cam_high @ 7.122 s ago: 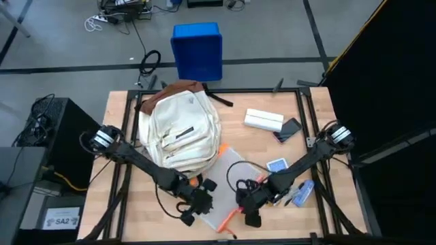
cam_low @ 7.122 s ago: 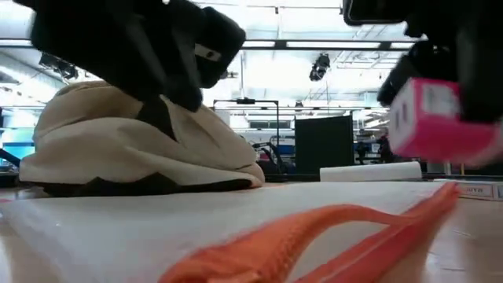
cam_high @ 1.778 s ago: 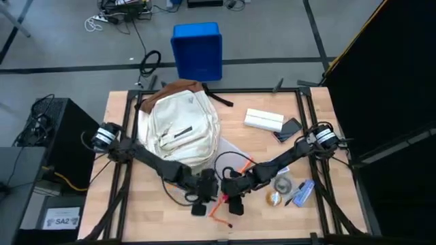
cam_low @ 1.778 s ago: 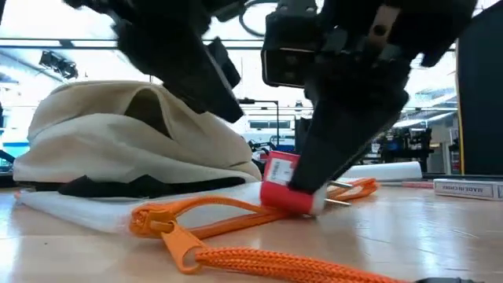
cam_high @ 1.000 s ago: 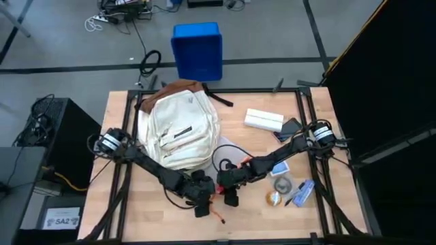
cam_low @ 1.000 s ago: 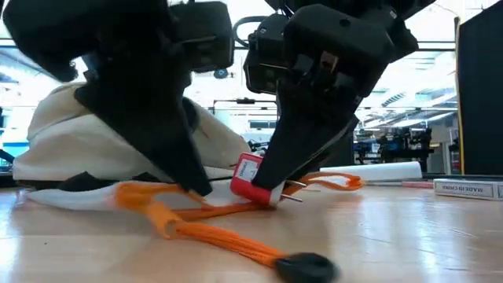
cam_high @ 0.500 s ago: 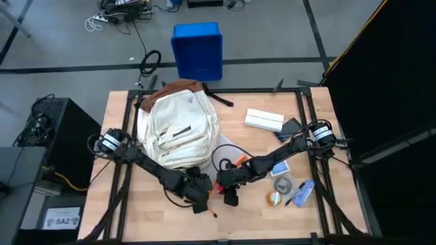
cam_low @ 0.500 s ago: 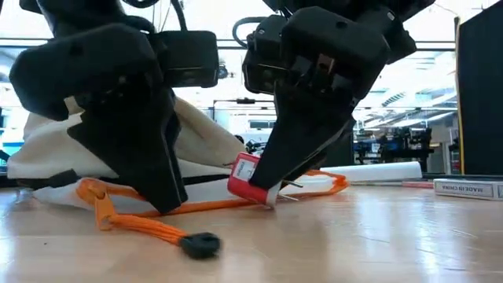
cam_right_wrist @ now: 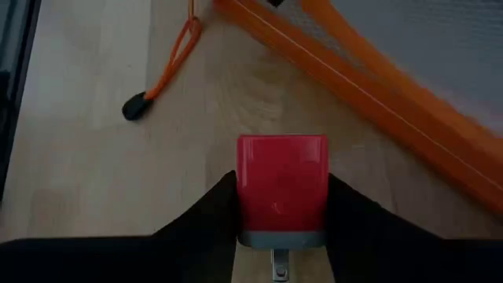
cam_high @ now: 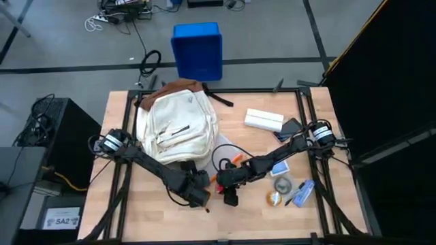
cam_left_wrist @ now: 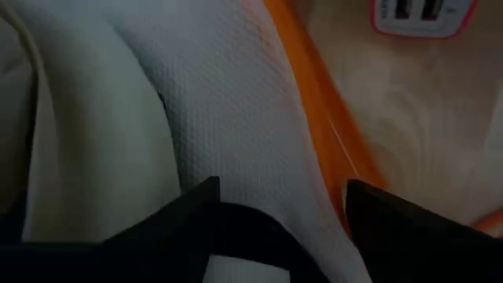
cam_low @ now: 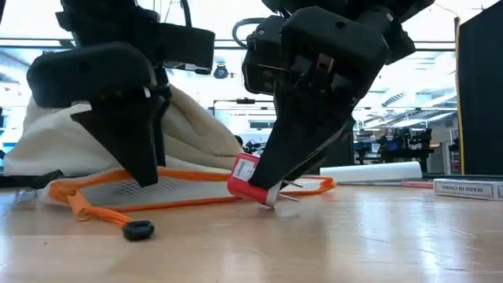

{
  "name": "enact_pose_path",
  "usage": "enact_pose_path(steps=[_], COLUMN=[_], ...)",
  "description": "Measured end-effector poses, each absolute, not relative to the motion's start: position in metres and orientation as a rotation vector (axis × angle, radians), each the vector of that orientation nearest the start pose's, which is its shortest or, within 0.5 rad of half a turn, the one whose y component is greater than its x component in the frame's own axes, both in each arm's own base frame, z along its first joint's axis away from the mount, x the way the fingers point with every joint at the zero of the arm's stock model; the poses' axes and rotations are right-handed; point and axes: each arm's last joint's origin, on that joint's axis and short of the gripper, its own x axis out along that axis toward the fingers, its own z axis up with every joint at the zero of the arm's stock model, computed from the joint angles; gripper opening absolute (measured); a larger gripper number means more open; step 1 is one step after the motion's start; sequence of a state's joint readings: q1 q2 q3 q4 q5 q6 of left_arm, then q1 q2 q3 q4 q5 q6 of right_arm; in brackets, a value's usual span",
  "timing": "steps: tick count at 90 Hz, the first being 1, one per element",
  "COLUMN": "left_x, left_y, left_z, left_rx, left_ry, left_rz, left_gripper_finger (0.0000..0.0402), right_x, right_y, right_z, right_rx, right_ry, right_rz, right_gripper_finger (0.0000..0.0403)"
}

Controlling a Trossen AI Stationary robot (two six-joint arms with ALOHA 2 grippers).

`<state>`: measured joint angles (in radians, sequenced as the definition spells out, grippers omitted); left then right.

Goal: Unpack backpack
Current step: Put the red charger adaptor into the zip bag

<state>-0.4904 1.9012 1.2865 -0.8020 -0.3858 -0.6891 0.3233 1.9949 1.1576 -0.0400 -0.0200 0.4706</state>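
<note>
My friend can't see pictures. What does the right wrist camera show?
The right hand pinches a small red block with a metal prong over the wooden table. Ahead lies a clear pouch with an orange edge, and its orange pull cord trails across the wood.

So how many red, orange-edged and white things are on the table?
Red: 1, block
Orange-edged: 1, pouch
White: 2, backpack and box
Total: 4
</note>
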Motion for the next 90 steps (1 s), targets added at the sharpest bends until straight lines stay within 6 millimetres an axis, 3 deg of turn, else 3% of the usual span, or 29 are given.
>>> enact_pose_path(steps=[22, 31, 40, 53, 72, 90], left_x=[0.318, 0.318, 0.319, 0.322, 0.332, 0.344], left_y=[-0.155, -0.15, -0.148, -0.148, -0.156, -0.172], left_z=[0.152, 0.145, 0.143, 0.146, 0.161, 0.194], left_rx=[0.027, 0.004, -0.007, 0.032, 0.077, 0.121], left_ry=[1.257, 1.279, 1.29, 1.299, 1.26, 1.134], left_rz=[0.367, 0.39, 0.388, 0.351, 0.277, 0.206], left_gripper_finger=[0.0239, 0.022, 0.0166, 0.0032, 0.0001, 0.0], right_x=[0.378, 0.379, 0.379, 0.377, 0.366, 0.348], right_y=[0.128, 0.128, 0.128, 0.131, 0.148, 0.176], right_z=[0.128, 0.128, 0.128, 0.128, 0.127, 0.138], right_rx=[0.304, 0.302, 0.293, 0.28, 0.288, 0.248], right_ry=[0.921, 0.917, 0.916, 0.916, 1.0, 0.997], right_rz=[0.109, 0.109, 0.114, 0.127, 0.155, 0.219], right_gripper_finger=[0.0114, 0.0114, 0.0114, 0.0114, 0.0114, 0.0114])
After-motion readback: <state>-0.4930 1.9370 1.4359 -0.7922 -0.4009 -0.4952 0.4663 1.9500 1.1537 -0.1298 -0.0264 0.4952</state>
